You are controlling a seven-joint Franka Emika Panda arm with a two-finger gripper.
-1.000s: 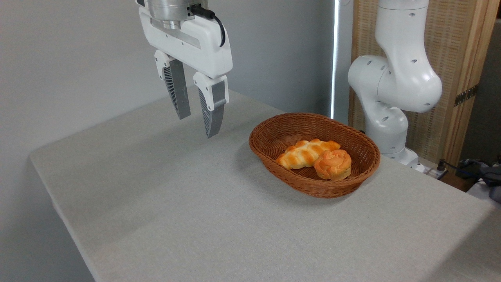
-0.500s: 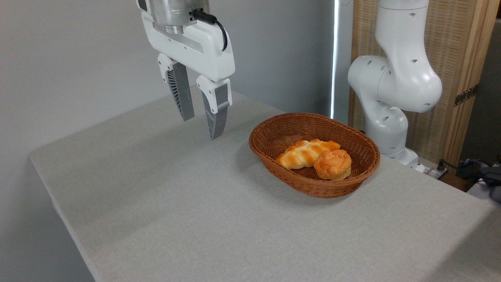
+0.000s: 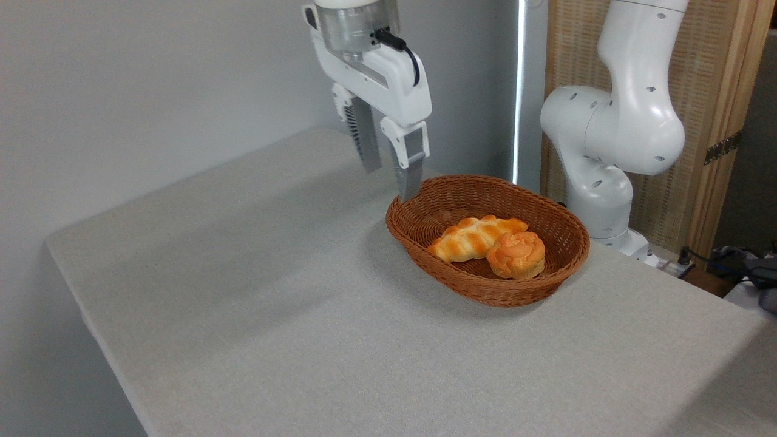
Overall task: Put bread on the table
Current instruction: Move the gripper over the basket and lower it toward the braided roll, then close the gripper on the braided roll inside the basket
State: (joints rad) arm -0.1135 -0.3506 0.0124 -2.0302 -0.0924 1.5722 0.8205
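End effector [image 3: 391,182] is hanging in the air with its jaws fully parted, gripping nothing. Its fingers [image 3: 410,169] are pointing down, tips sitting just at the left rim of the basket [image 3: 485,291]. Bread [image 3: 472,237] is lying inside the basket, down and to the right of the end effector, well apart from it and touching the bun [image 3: 518,255] on its right. Basket is sitting on the desk [image 3: 273,315].
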